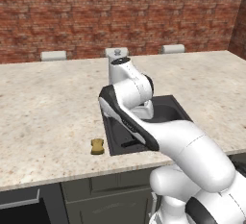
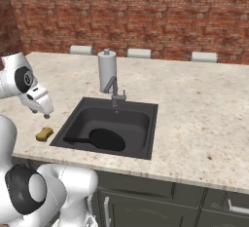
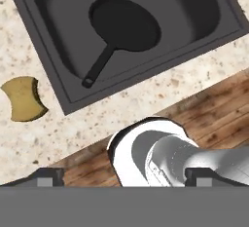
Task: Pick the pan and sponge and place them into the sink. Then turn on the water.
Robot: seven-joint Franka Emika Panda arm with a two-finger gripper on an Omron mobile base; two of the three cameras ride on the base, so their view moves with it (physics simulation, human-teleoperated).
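Arm folded high, jaws wide apart

The white arm [image 1: 144, 122] bends at its elbow above the base; the gripper [image 3: 124, 176] points downward, its two dark fingertips [image 3: 46, 176] spread far apart and holding nothing.

Black pan [image 2: 107, 140] with a black handle, dark grey sink [image 2: 141, 145], yellow sponge [image 2: 44, 134], speckled tan and cream table [image 2: 194, 119], red-brown brick wall [image 2: 146, 11], grey faucet [image 2: 115, 90], grey paper-towel holder [image 2: 105, 70], brown wood floor [image 3: 214, 109], white arm [image 1: 168, 136] with dark joints
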